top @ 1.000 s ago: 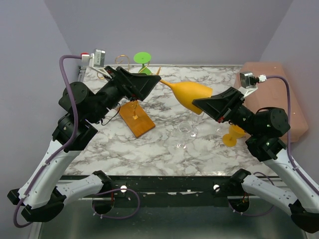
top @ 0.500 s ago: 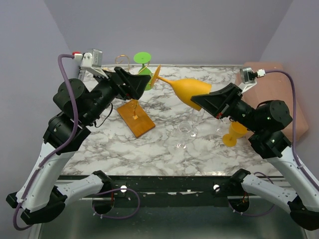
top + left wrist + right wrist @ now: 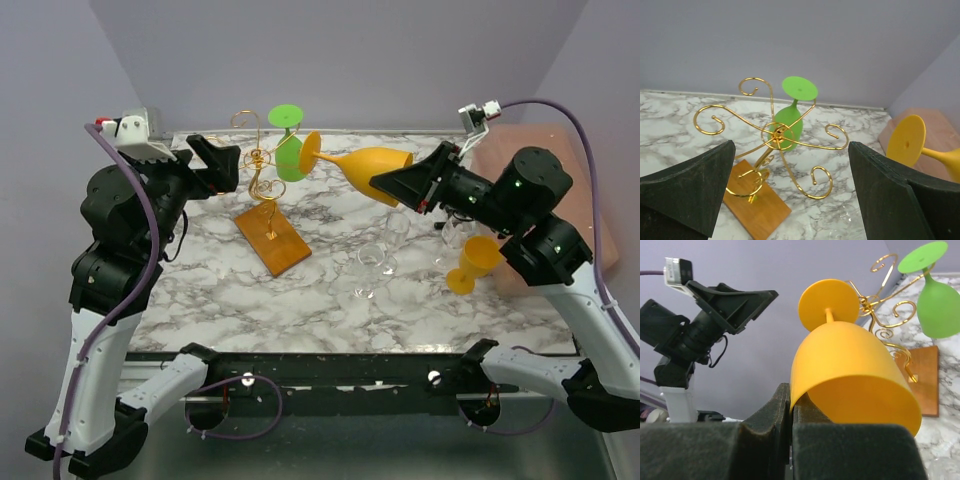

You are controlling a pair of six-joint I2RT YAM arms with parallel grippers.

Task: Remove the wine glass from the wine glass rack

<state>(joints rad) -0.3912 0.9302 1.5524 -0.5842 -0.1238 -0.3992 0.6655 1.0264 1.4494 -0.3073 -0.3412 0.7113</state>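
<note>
Two changes stand out against a second ago: the left pincer [image 3: 226, 164], which then reached over the wine glass rack [image 3: 262, 172], has drawn back to the left and now hangs beside it with its fingers spread wide and nothing between them, so the gold scrolls are uncovered. The orange wine glass [image 3: 365, 163], which sloped down to the right before, now lies almost level in the air. The right pincer [image 3: 384, 187] is clenched on the rim of that glass's bowl, one finger inside and one outside. The glass's foot points left, toward the rack. In the left wrist view the foot sits off to the right of the scrolls, apart from them. The rack stands on its wooden base [image 3: 275, 240] on the marbled desk [image 3: 300, 310] and carries one green glass [image 3: 291, 158], hung upside down from a rear scroll with its foot uppermost. Clear glasses [image 3: 378, 257] stand on the desk below the held glass, and a yellow goblet [image 3: 472, 264] stands upright to their right.
</note>
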